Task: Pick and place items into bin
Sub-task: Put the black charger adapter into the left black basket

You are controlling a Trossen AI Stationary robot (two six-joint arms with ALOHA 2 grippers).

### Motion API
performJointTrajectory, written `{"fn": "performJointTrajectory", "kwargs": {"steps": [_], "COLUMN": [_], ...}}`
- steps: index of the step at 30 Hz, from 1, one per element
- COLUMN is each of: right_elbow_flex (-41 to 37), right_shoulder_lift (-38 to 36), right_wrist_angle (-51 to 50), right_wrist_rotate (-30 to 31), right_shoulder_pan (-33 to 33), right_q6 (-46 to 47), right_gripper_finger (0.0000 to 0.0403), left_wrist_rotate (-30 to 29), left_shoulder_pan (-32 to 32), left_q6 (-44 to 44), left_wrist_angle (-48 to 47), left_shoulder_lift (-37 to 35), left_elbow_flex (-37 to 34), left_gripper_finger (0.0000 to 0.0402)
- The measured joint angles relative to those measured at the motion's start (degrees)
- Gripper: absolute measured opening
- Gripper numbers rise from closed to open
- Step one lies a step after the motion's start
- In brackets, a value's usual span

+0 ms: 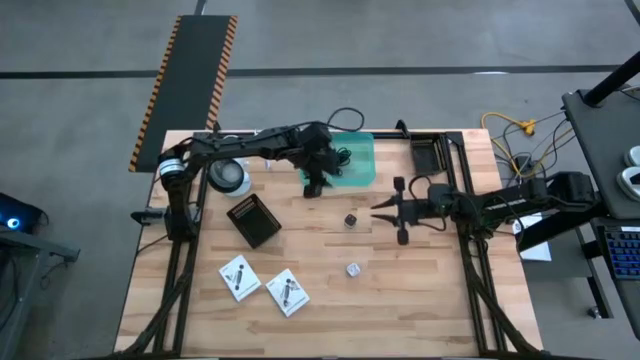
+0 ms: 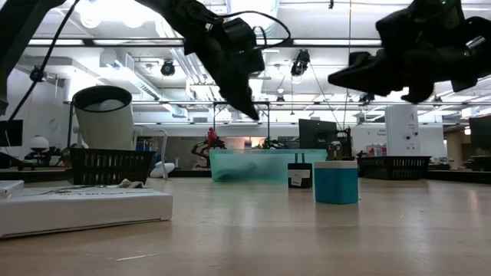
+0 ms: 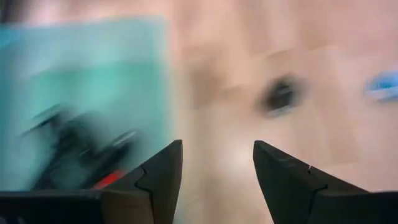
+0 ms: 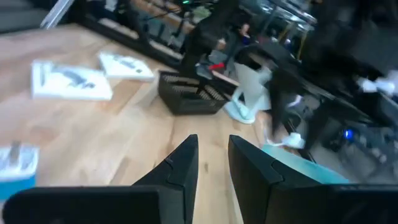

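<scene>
Left pincer [image 1: 316,186] hangs just beside the teal bin [image 1: 360,160], fingers parted, empty. Right pincer [image 1: 384,208] (narrow gap, empty) hovers mid-counter near a small dark item [image 1: 351,219]. Two white packets [image 1: 240,277] lie well apart from the bin.

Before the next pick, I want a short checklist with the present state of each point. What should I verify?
1. Left gripper empty: ok, fingers open, nothing between them in the left wrist view.
2. Right gripper empty: ok, fingers apart, nothing held.
3. Bin in place, opening free: ok.
4. Items still on the table: ok, two white packets and two small bits remain.
5. Which item the left gripper aims at: cannot tell.
6. Arms apart from each other: ok.
</scene>
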Motion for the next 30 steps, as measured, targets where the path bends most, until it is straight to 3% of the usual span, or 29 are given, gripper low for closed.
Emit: {"fn": "performJointTrajectory", "kwargs": {"steps": [3,5,12,16,30], "right_elbow_flex": [1.2,1.7,1.8,1.7,1.4], "right_shoulder_lift": [0.0,0.0,0.1,-0.2,-4.7], "right_wrist_angle": [0.3,0.0,-0.9,-3.5,-7.6], "right_wrist_rotate": [4.7,8.2,8.8,8.8,8.8], "right_shoulder_pan": [0.0,0.0,0.0,0.0,0.0], "right_q6": [6.1,10.3,13.1,14.5,13.5], "right_gripper_finger": [0.0075,0.0071,0.0066,0.0066,0.0066], "left_wrist_rotate": [11.2,12.5,12.0,8.6,2.6], "left_shoulder_pan": [-1.1,-2.3,-8.0,-10.8,-12.2], "left_q6": [1.1,4.0,11.7,14.8,16.5], "left_wrist_angle": [0.2,0.7,6.9,9.9,16.8], "left_shoulder_lift": [0.0,0.0,2.4,4.1,12.6], "left_elbow_flex": [0.0,-0.1,-0.3,-0.3,-0.3], "left_gripper_finger": [0.0180,0.0180,0.0180,0.0180,0.0180]}}
